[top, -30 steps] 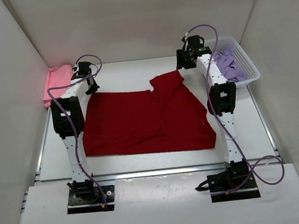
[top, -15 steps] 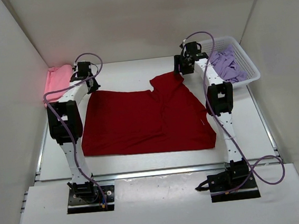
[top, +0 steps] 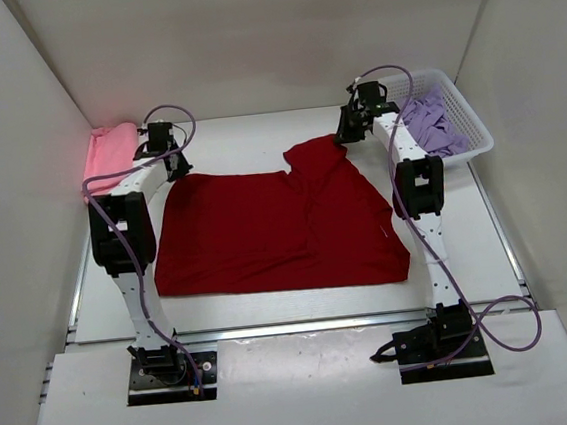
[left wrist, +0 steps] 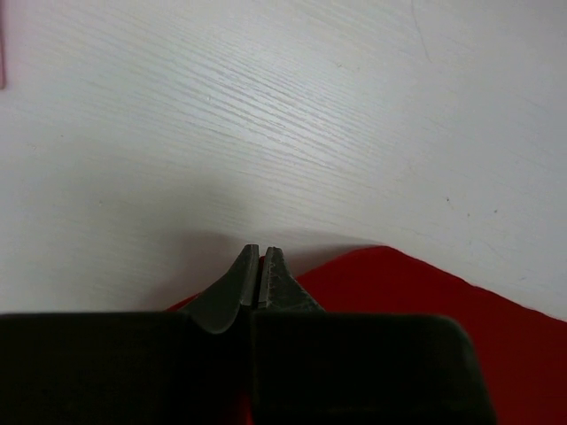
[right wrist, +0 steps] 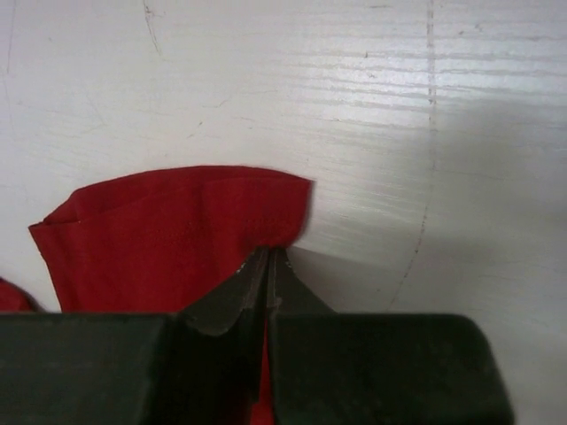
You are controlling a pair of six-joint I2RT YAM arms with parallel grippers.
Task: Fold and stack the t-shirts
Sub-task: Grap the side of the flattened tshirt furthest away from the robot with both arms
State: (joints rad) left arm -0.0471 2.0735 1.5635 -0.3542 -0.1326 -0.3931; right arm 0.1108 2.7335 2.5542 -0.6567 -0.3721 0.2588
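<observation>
Dark red shirt [top: 275,228] lies flat mid-frame, unfolded. Left gripper [left wrist: 259,253] and right gripper [right wrist: 267,257] each pinch its far edge, jaws pressed together on cloth. Pink shirt [top: 107,155] upper left looks folded; lavender shirt [top: 434,124] sits in the basket [top: 478,135] upper right, so two remain

bare table [top: 246,141] behind the dark red shirt [top: 265,229], pink shirt [top: 107,154] far left, basket [top: 477,118] far right

Dark red shirt [top: 275,228], pink shirt [top: 107,154], lavender shirt [top: 436,125], white basket [top: 479,131].
</observation>
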